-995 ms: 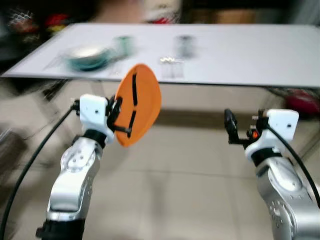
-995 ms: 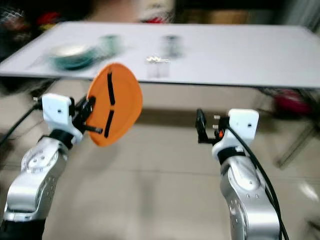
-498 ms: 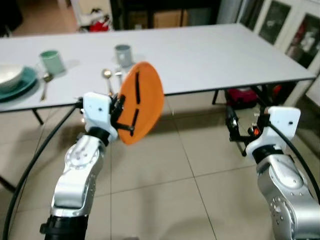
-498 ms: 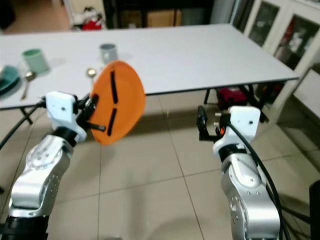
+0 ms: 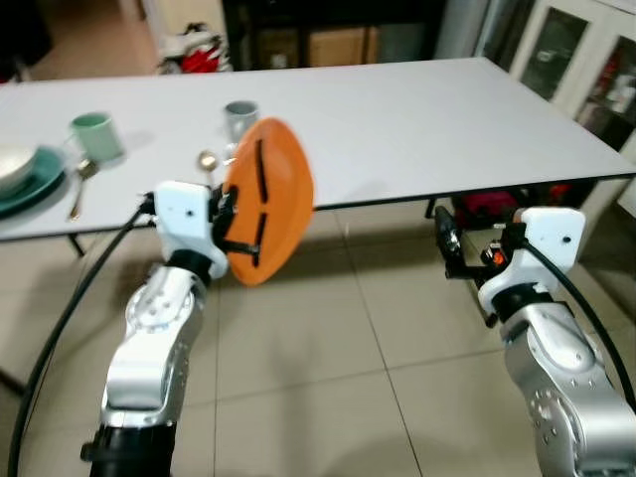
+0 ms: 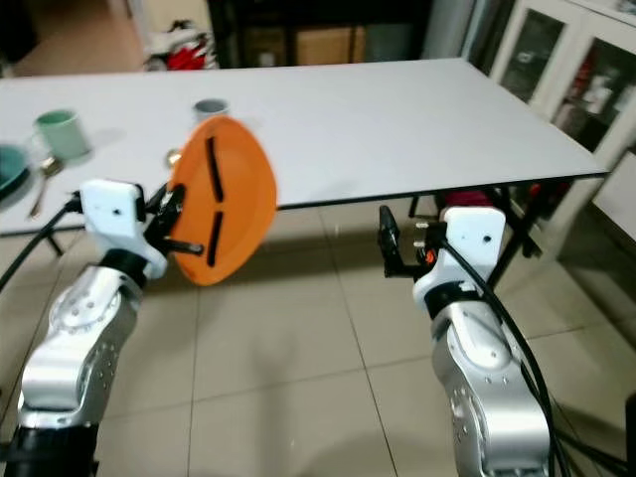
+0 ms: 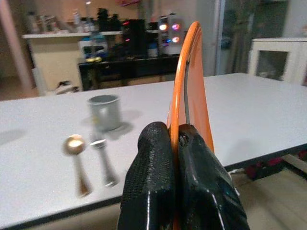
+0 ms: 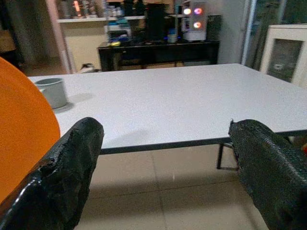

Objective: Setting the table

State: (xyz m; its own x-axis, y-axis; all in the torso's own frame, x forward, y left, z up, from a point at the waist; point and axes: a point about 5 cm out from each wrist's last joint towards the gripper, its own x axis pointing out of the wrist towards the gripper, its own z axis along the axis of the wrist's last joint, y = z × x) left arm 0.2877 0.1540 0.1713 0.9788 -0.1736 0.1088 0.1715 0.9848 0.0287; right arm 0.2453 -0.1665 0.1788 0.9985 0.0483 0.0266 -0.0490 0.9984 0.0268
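Note:
My left gripper (image 7: 173, 132) is shut on the rim of an orange plate (image 5: 268, 199), which stands on edge at chest height just short of the white table's (image 5: 417, 119) near edge. My right gripper (image 5: 449, 243) hangs open and holds nothing, in front of the table's right part. On the table's left part sit a grey cup (image 5: 239, 117) with a spoon (image 5: 207, 161) before it, a green mug (image 5: 93, 134), and a white bowl on a teal plate (image 5: 20, 174).
A second spoon (image 5: 79, 184) lies beside the teal plate. A white glass-door cabinet (image 5: 586, 70) stands at the right. A dark shelf unit (image 5: 318, 30) is behind the table, and something red (image 5: 487, 204) sits under it. Tiled floor (image 5: 328, 378) lies between me and the table.
The whole view has swung and sharpened since a second ago, so the camera moved. Both arms have moved, and the plate stays in the left gripper.

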